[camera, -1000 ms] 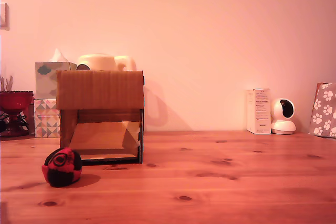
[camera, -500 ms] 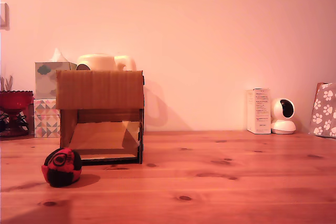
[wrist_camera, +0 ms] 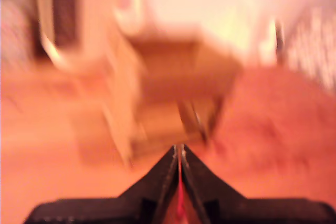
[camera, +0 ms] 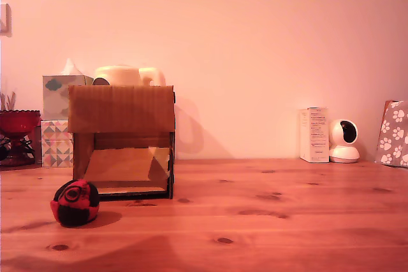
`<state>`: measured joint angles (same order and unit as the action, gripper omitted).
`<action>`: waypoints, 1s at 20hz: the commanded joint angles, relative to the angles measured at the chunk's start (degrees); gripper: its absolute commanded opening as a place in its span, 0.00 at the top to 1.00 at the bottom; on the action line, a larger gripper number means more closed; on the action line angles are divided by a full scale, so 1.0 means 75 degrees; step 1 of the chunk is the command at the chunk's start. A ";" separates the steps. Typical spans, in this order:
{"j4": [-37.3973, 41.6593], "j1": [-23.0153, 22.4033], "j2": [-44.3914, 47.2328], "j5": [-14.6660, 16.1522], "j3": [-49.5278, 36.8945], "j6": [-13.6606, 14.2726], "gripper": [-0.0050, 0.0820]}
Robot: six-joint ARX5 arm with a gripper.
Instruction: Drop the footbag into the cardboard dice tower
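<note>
a: exterior view, left to right: footbag (camera: pixel 75 203) unmoved on the table (camera: pixel 287 221), just in front of the cardboard dice tower (camera: pixel 121 141). only change is a shadow spreading along the front edge.

b: so the arm's moving in. gripper (wrist_camera: pixel 179 153) jaws pressed together, nothing between them; wrist view is motion-blurred. pickup not started.

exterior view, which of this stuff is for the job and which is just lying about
For the job:
footbag, on the table in front of the tower
dice tower
claw, jaws fully together, shown only in the blurred wrist view

Lying about:
tissue boxes
red bowl
white carton
small camera
paw-print bag
</note>
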<state>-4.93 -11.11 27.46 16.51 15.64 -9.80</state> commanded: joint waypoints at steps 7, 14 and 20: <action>0.1067 -0.0970 0.2634 -0.0067 0.0137 0.0233 0.96; 0.2122 -0.1040 0.4543 -0.0026 0.0137 0.0367 0.90; 0.3060 -0.1040 0.5158 -0.0192 0.0137 0.0720 0.13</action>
<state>16.88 -18.76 65.41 15.07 16.58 -5.37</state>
